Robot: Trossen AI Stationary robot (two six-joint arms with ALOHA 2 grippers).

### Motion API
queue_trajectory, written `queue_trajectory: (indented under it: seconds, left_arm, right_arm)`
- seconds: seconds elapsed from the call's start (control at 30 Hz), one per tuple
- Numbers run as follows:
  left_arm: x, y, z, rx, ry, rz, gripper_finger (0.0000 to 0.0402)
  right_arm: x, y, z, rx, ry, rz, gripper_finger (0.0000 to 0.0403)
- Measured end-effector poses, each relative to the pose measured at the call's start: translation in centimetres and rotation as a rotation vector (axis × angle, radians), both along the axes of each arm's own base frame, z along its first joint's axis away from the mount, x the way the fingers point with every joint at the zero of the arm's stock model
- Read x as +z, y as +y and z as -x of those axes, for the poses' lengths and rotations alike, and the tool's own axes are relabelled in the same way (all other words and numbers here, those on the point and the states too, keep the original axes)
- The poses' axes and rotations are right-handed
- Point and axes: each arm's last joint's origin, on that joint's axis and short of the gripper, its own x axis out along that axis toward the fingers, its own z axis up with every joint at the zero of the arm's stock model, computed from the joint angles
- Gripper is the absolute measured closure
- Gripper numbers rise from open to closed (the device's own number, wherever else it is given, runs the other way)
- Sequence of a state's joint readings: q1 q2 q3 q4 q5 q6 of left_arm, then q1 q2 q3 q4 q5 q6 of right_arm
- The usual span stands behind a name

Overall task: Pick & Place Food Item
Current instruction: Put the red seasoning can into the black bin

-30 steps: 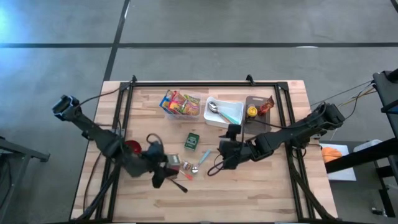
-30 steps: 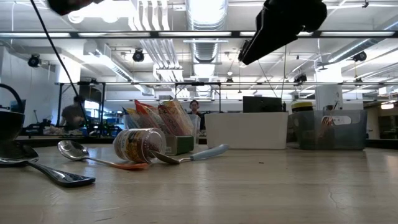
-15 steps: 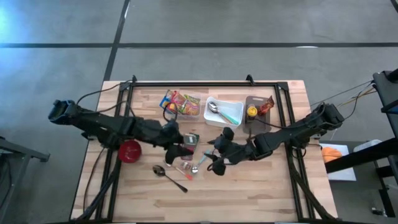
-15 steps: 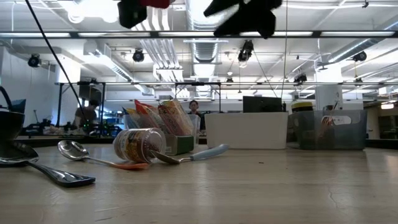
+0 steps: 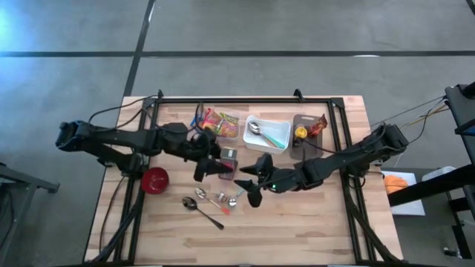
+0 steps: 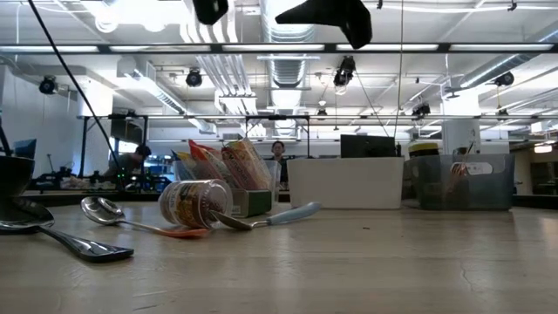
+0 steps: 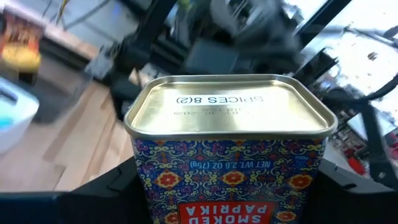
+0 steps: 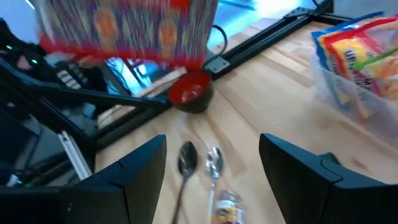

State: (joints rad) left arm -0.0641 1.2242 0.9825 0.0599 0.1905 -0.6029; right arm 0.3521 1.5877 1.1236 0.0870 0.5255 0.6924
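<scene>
Gold-lidded and patterned in blue and red, the paprika tin (image 7: pixel 227 140) sits clamped between the fingers of my left claw (image 5: pixel 220 166), held up off the table (image 5: pixel 297 230) over its middle. My right claw (image 5: pixel 249 183) hangs just to the right of it, also in the air, its 2 fingers (image 8: pixel 301 171) spread wide with nothing between them, facing the tin.

On the boards under my claws lie a small jar (image 6: pixel 196 203) on its side, a blue-handled spoon (image 6: pixel 270 216) and 2 metal spoons (image 5: pixel 202 210) nearer the front edge. A red bowl (image 5: pixel 155 179) stands to the left. Along the far side are a clear bin of snack packets (image 5: pixel 218 124), a white tray (image 5: pixel 269 134) with a spoon in it, and a dark tray (image 5: pixel 308 128) to its right.
</scene>
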Motion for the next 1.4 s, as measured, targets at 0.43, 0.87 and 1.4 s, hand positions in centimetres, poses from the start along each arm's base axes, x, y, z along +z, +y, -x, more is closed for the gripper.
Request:
queue_trajectory:
  seconds: [0.43, 0.87, 1.4]
  left_arm:
    - [4.2, 3.6, 0.9, 0.099, -0.202, 0.290, 0.0126]
    - [5.6, 5.0, 1.2, 0.071, -0.240, 0.300, 0.0087]
    - [5.6, 5.1, 1.4, 0.023, -0.223, 0.306, 0.0110]
  right_arm:
    - [2.6, 4.1, -0.2, -0.072, 0.012, 0.814, 0.0150]
    - [4.6, 5.6, -5.1, -0.398, 0.138, 1.064, 0.0150]
    - [7.5, 6.4, -8.3, -0.505, 0.204, 1.106, 0.0150]
